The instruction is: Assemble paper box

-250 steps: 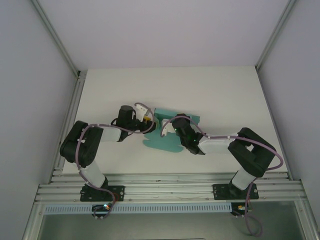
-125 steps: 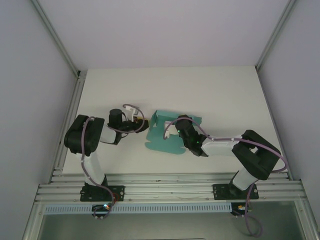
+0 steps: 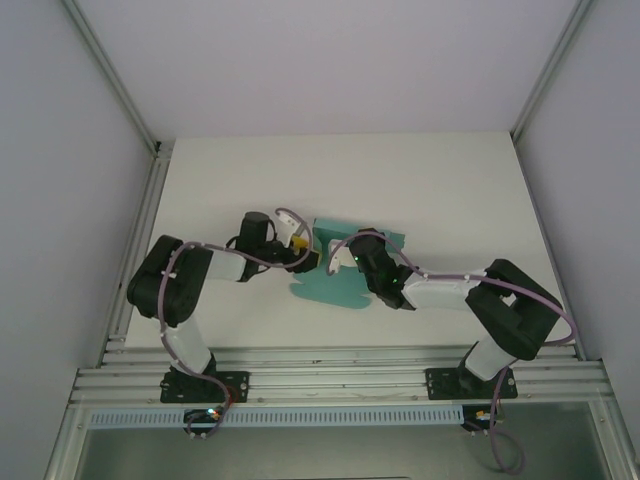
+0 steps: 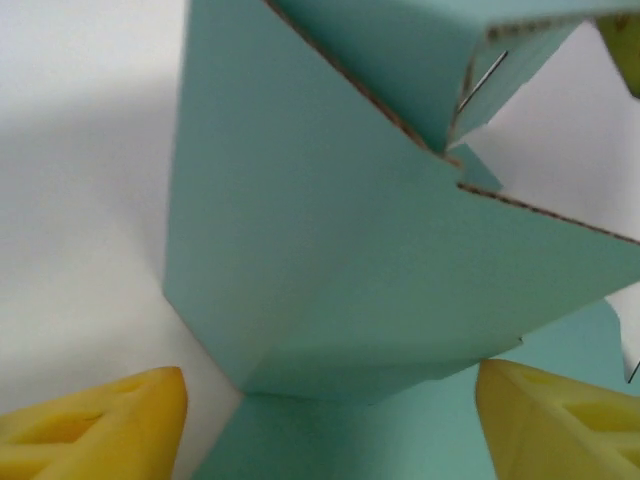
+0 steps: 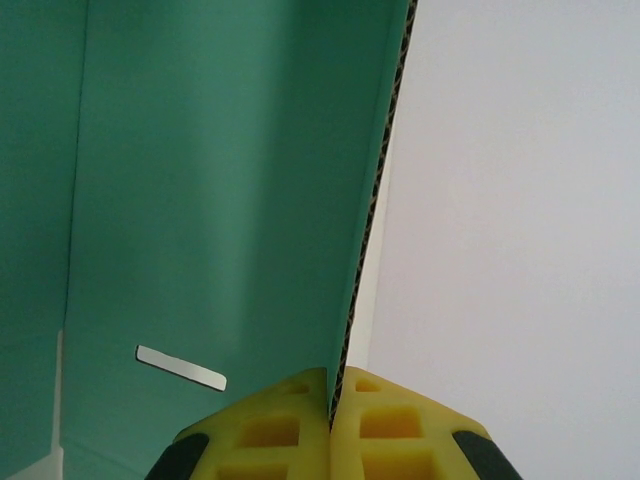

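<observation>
White surface [image 3: 400,180] bears your box [image 3: 330,288], likely light, easily creased card. Your right tool [image 5: 330,400] pinches a panel edge; left tool [image 4: 330,410] gapes around a raised flap. Grip near folds.

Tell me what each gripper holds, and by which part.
The right gripper is shut on the paper box, pinching the cut edge of one panel. The left gripper is open astride a folded flap, holding nothing.
</observation>
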You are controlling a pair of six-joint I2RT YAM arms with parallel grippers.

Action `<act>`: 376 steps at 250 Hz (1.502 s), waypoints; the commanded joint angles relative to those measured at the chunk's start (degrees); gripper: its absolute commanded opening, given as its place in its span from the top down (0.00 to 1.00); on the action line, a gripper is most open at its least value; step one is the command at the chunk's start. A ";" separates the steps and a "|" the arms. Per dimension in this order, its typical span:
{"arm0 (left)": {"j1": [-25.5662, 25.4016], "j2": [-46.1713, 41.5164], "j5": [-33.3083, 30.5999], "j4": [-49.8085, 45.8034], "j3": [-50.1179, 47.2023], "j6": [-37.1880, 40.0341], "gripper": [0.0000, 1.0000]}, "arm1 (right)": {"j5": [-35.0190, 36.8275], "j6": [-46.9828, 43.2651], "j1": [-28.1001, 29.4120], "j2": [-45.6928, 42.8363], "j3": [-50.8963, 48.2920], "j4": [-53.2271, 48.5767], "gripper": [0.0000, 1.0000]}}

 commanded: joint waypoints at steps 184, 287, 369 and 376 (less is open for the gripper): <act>12.98 -25.52 -32.02 -19.24 -3.00 -21.07 0.00 | -1.70 1.47 -0.44 0.59 -1.08 -12.22 1.00; 4.08 -8.99 -8.63 -27.47 9.93 -2.19 0.37 | -1.17 2.31 -0.44 0.63 -0.71 -12.20 1.00; 0.32 -4.83 -4.72 -30.25 11.91 3.01 0.45 | -1.26 3.03 -0.55 0.81 -0.27 -13.13 1.00; -0.05 -4.07 -5.44 -30.77 12.28 3.75 0.46 | -1.34 2.97 -0.48 0.74 -0.27 -13.17 1.00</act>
